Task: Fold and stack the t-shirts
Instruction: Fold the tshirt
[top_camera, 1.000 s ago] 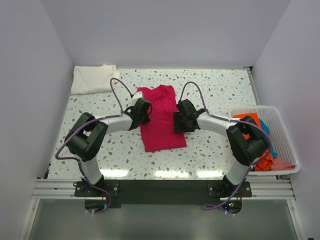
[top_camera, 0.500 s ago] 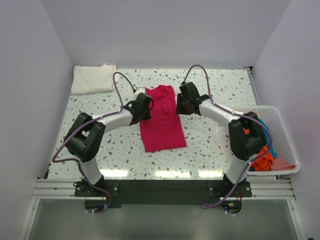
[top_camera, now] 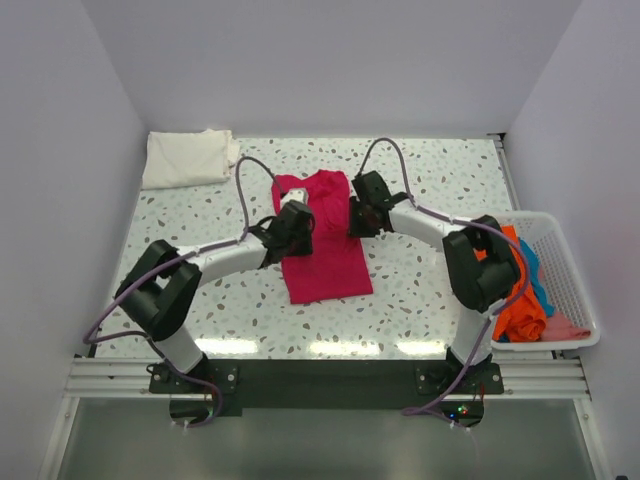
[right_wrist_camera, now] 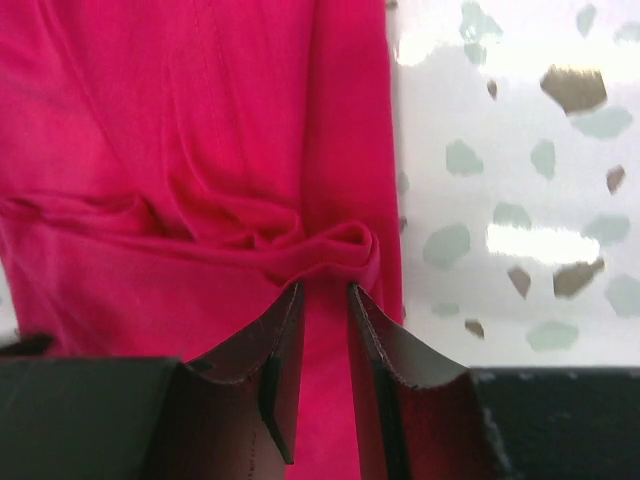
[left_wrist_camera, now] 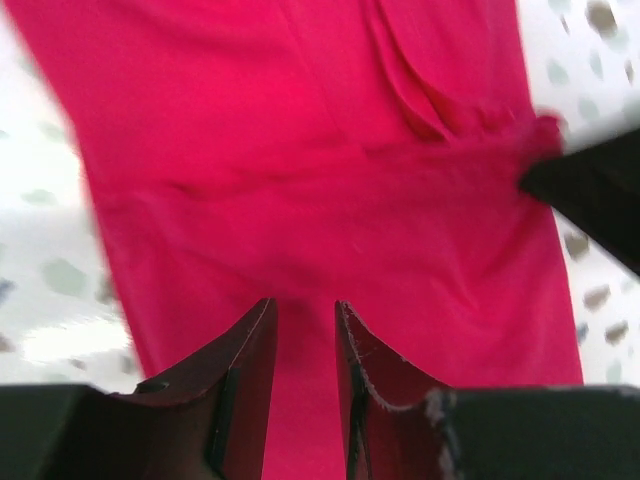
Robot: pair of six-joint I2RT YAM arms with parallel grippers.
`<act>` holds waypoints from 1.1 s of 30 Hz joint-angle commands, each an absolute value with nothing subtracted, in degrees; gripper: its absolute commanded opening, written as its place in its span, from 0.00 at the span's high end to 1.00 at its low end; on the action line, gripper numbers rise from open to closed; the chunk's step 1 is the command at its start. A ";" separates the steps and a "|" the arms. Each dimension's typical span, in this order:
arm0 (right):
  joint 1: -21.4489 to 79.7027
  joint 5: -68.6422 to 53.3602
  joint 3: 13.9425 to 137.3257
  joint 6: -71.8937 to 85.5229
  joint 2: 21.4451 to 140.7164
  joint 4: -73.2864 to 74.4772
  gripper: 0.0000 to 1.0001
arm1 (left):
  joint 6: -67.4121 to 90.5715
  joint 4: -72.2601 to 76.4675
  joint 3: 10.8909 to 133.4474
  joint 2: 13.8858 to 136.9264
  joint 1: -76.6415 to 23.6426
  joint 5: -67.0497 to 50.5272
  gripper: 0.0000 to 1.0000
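Note:
The magenta-red t-shirt [top_camera: 325,250] lies folded into a long strip in the middle of the table. My left gripper [top_camera: 297,222] is over its left half; in the left wrist view [left_wrist_camera: 303,305] the jaws are almost shut, with flat cloth [left_wrist_camera: 300,150] under them and nothing pinched. My right gripper [top_camera: 360,215] is at the shirt's right edge; in the right wrist view [right_wrist_camera: 325,288] the jaws are almost shut, with a ridge of bunched cloth [right_wrist_camera: 330,250] at their tips. A cream-white t-shirt [top_camera: 188,157] lies folded at the far left corner.
A white mesh basket [top_camera: 570,275] at the right edge holds orange [top_camera: 520,305], blue [top_camera: 530,262] and pink [top_camera: 565,327] t-shirts. The speckled table [top_camera: 440,180] ends at walls on three sides. The right gripper's dark body shows in the left wrist view [left_wrist_camera: 590,190].
The right gripper moved up the shirt from its middle, then came back a little. The left one has moved right onto the cloth. The shirt's outline is about the same.

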State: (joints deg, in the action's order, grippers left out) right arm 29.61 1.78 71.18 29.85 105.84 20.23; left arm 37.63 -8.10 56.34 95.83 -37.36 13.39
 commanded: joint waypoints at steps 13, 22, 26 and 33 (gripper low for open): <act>28.48 3.87 84.12 26.63 115.84 24.52 0.60 | 40.78 -5.80 50.63 96.86 -48.43 11.34 0.67; 27.86 3.09 74.63 27.15 102.60 25.05 0.35 | 39.55 -10.10 48.52 90.45 -48.25 12.83 0.62; 28.12 0.09 65.50 30.05 94.17 22.51 0.34 | 39.02 -12.65 49.48 85.44 -47.73 13.18 0.52; 30.06 -6.15 44.68 37.96 80.79 18.20 0.36 | 47.09 -18.20 41.59 74.03 -40.09 6.34 0.46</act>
